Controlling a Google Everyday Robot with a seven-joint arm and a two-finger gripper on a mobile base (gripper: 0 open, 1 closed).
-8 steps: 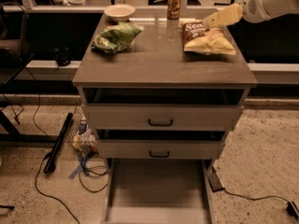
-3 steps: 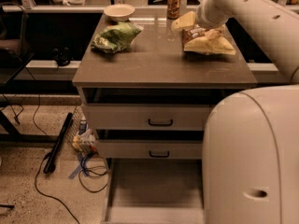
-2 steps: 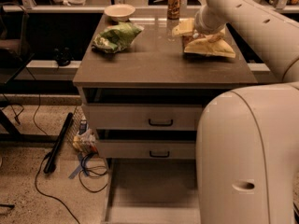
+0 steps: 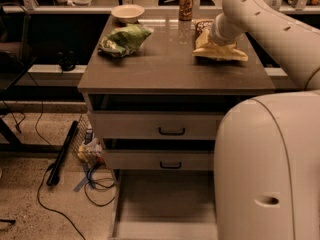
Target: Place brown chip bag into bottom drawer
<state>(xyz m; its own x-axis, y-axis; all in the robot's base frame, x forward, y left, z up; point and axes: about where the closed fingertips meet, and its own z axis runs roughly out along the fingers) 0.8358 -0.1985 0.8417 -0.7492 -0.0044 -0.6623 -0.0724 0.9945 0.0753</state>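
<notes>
Our gripper point(image 4: 214, 36) sits at the brown chip bag point(image 4: 222, 51) on the cabinet top's point(image 4: 165, 69) right rear; its hold we cannot tell; we want a firm pinch on the foil before descending to the open bottom drawer point(image 4: 160, 201).

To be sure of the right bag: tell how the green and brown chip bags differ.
The green chip bag lies left on the table; the brown chip bag lies right. The green bag lies untouched; the gripper sits at the brown bag's middle. The green bag looks crumpled, the brown bag flatter. Both rest on the table.
</notes>
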